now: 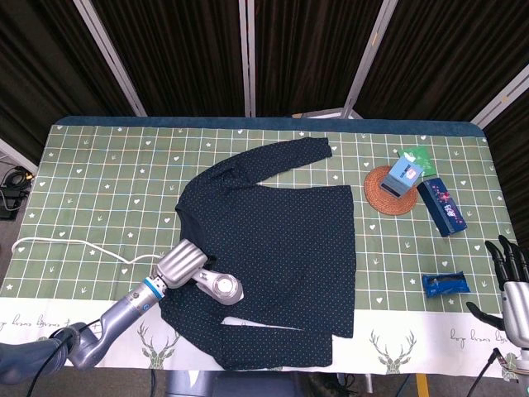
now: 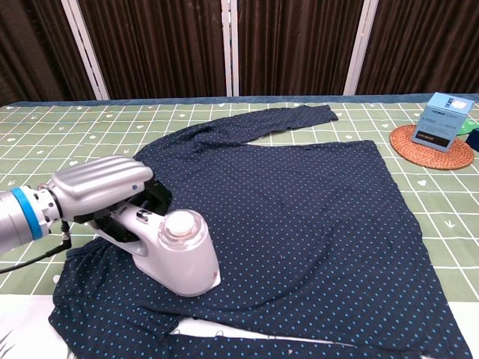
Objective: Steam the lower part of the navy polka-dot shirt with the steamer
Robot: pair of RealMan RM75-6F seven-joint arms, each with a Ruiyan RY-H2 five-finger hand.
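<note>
Shirt (image 1: 273, 248) lies flat at centre frame in the head view, on the green checked tablecloth (image 1: 99, 182); one sleeve runs toward top centre. Steamer (image 2: 176, 254) sits on the shirt's lower-left part, its white head flat on the fabric. Left hand (image 2: 101, 187) is wrapped around the steamer's handle, fingers curled over the top. A white cord (image 1: 66, 246) trails off toward the left edge of the frame.

Right hand (image 1: 511, 285) at lower right, above the table, fingers spread, holding nothing.

Right side of frame: woven coaster (image 1: 388, 194) with a small light-blue box (image 1: 405, 175) on it, a dark-blue box (image 1: 442, 207) beside it, a blue packet (image 1: 444, 284) below.
</note>
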